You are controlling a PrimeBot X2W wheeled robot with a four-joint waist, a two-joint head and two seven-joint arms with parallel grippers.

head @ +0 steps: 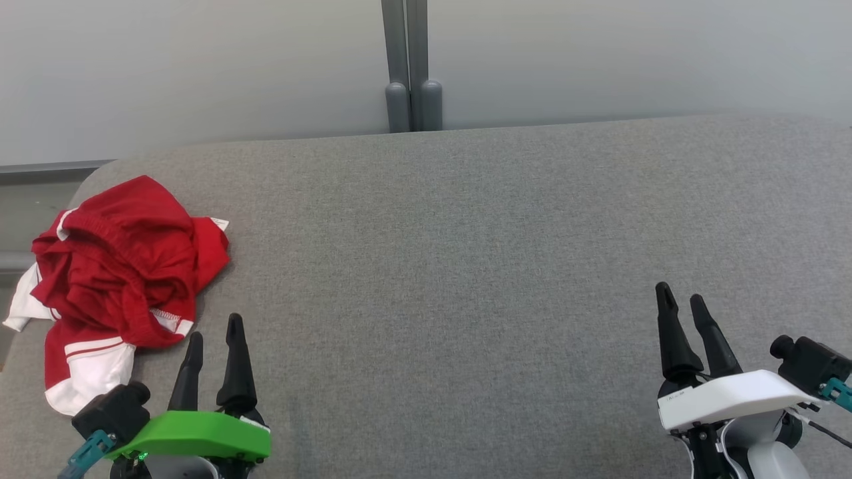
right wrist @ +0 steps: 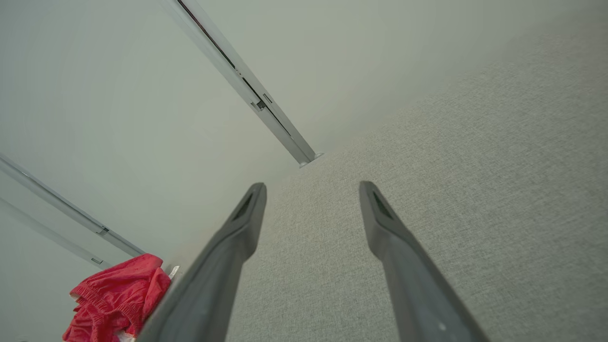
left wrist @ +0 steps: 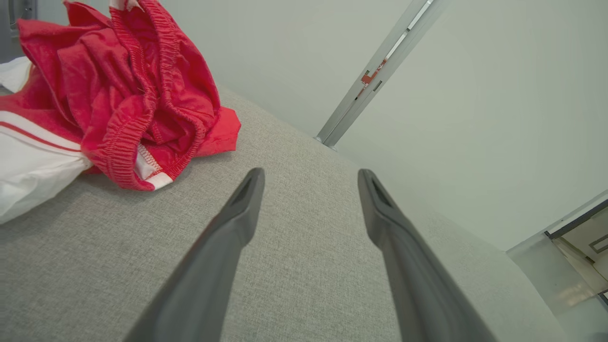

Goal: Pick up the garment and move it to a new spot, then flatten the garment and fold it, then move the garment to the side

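Just ahead and to the left of the left gripper [head: 214, 327], the crumpled red-and-white garment [head: 120, 266] lies in a heap on the grey fabric surface [head: 466, 266], near the fingertips but not touching them. That gripper's two dark fingers stand spread apart, with nothing but bare grey fabric between them. The right gripper [head: 679, 293] is likewise spread wide and empty, and the garment sits well apart from it, far off to its left.
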